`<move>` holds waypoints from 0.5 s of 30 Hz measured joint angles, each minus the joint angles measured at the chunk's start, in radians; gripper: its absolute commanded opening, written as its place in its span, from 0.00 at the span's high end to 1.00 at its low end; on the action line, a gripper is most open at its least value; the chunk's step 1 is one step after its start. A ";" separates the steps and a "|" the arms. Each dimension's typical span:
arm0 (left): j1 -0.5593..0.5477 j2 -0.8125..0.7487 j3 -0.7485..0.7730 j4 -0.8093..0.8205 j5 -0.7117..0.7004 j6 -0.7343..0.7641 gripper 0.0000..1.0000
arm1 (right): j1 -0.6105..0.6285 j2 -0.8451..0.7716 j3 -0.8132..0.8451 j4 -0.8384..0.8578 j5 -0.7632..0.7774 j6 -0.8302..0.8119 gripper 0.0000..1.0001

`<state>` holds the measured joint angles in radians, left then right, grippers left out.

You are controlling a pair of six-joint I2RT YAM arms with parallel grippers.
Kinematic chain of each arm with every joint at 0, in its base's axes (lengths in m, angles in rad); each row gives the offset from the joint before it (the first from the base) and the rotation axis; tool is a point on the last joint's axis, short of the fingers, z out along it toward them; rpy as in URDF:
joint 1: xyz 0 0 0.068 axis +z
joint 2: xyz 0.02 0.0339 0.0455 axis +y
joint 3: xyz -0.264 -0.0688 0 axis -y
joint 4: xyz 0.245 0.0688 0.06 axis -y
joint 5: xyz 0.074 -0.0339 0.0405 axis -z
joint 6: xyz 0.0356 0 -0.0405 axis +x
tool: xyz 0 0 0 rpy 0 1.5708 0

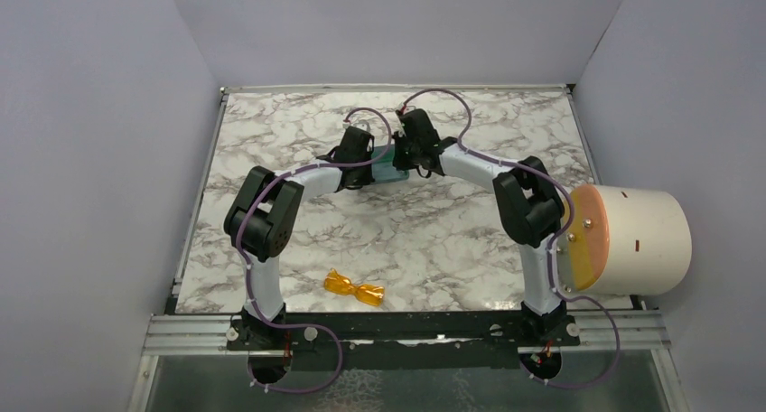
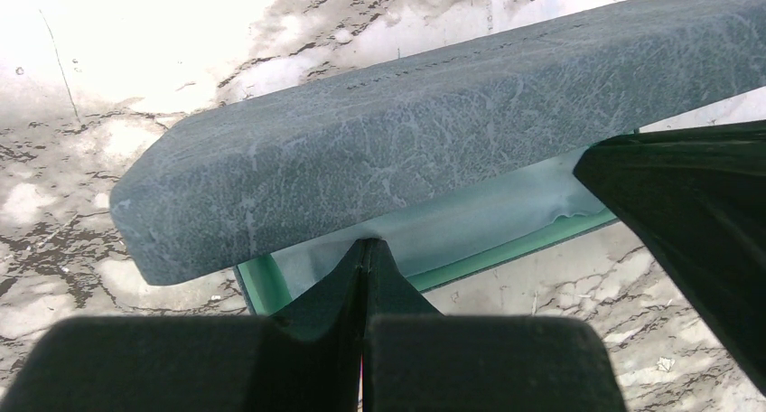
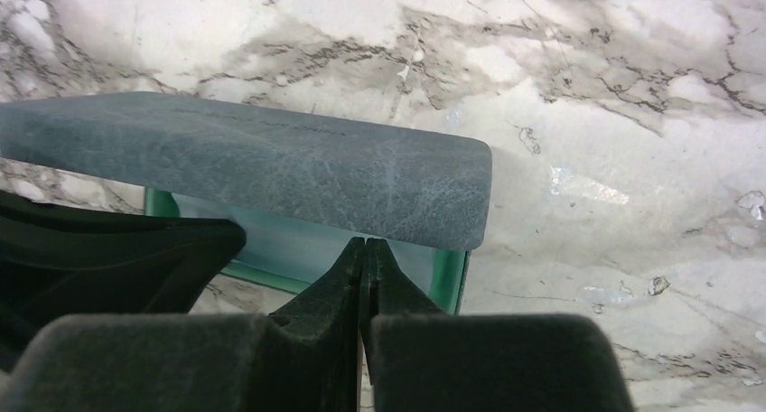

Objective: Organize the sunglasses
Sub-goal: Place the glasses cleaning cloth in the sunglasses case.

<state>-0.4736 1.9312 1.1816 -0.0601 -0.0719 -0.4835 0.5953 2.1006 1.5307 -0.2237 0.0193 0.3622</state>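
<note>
The marble table (image 1: 452,240) takes up the middle of the overhead view; a cream drum (image 1: 646,240) with an orange face lies on its side well to the right of the case (image 1: 389,170), at the table's edge; only this view shows it. Both arms bend inward and meet at the case, the left arm (image 1: 271,215) from its left and the right arm (image 1: 528,204) from its right; from above the case is mostly hidden under them, with only a sliver of teal showing.

The wrist cameras show the case far better: a blue-grey lid raised over a teal-green base with a pale lining inside; the left wrist view takes in its left end, the right wrist view its right end.

The sunglasses (image 1: 354,287), a small orange pair, lie on the marble well apart from the case, on its near side and slightly to its left; neither wrist camera catches them.

The left gripper (image 2: 364,249) is closed, its fingers pressed flat together, tips at the pale lining just under the lid; the right gripper (image 3: 364,248) is closed likewise at the other end; whether either nips any lining I cannot tell. Each wrist view also shows the other gripper as a dark shape beside the case.
</note>
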 measured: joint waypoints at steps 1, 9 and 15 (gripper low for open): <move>0.000 0.000 0.000 0.000 0.000 0.000 1.00 | 0.000 0.007 0.001 0.000 -0.003 0.001 0.99; 0.000 0.001 0.002 -0.002 0.000 0.000 1.00 | 0.000 0.050 -0.017 -0.006 -0.006 0.002 0.99; 0.000 0.001 0.002 -0.002 0.000 0.000 1.00 | 0.000 0.050 -0.021 -0.002 0.008 0.002 0.99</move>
<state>-0.4736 1.9320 1.1835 -0.0620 -0.0719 -0.4831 0.5953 2.1509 1.5093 -0.2256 0.0273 0.3645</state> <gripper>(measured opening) 0.009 0.011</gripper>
